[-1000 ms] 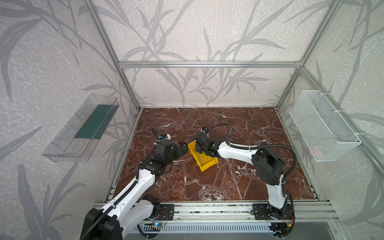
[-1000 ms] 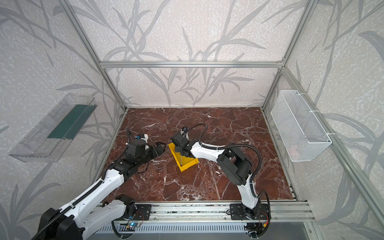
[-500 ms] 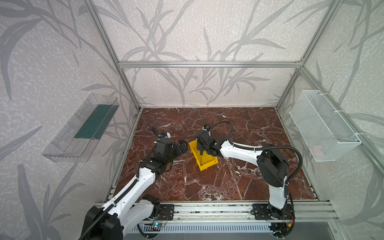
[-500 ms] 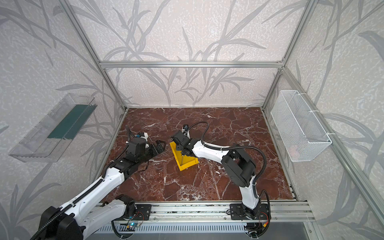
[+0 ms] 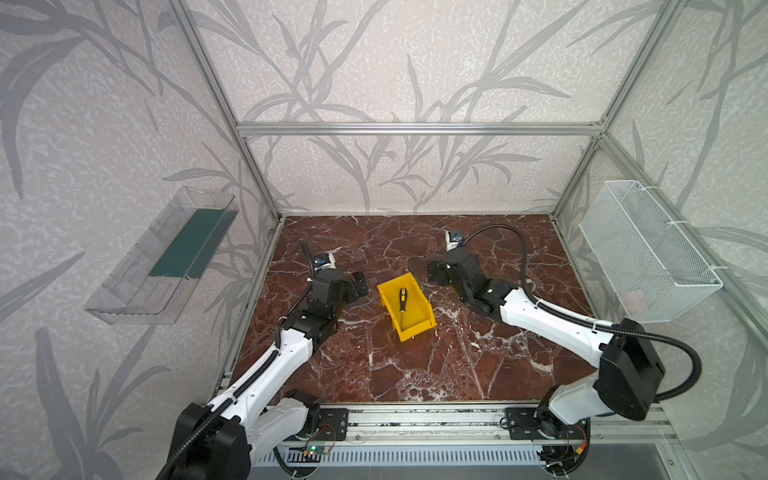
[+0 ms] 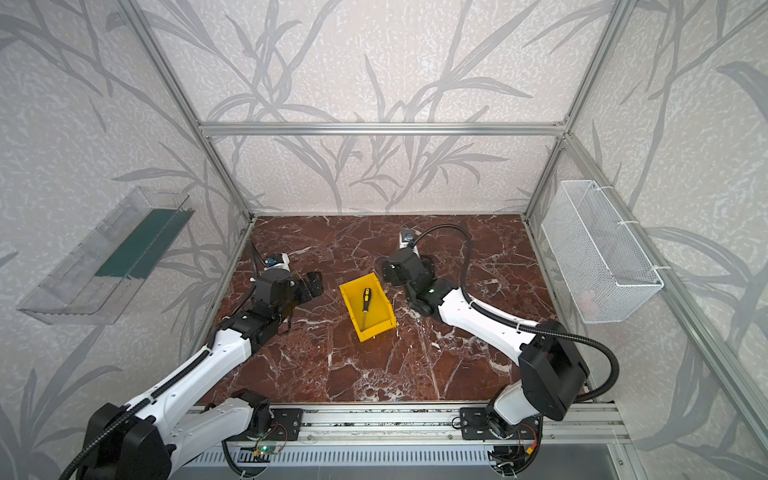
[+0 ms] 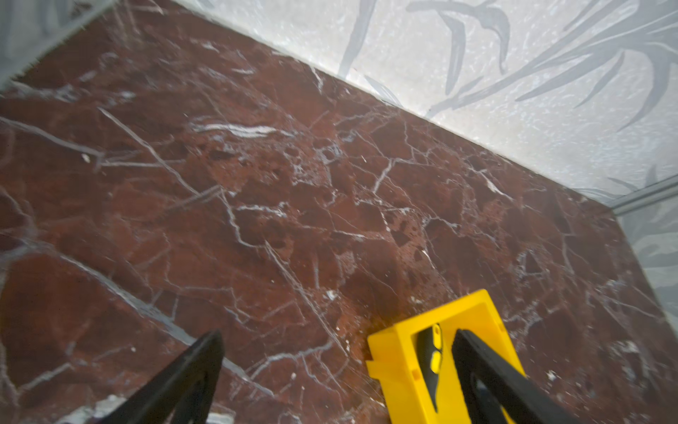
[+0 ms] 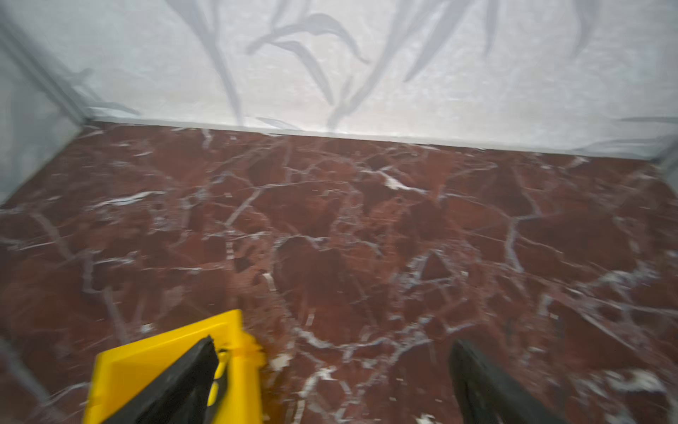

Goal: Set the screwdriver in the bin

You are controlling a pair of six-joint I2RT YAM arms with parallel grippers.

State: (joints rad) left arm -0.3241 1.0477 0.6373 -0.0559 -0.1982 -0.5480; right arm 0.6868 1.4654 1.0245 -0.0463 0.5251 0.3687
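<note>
- The screwdriver (image 5: 402, 305) is now lying flat inside the yellow bin (image 5: 419, 309), with its handle toward the back wall.
- The right jaws, which were closed over the bin a second ago, are now standing wide apart and empty, to the right of the bin.
- The left jaws are staying spread and empty, just left of the bin.

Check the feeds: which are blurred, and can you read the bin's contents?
Right wrist view: motion-smeared, bin edges soft, contents unclear. Left wrist view: sharper, screwdriver handle shows inside the bin. Both top views: crisp, evenly lit, screwdriver lies in the bin.
</note>
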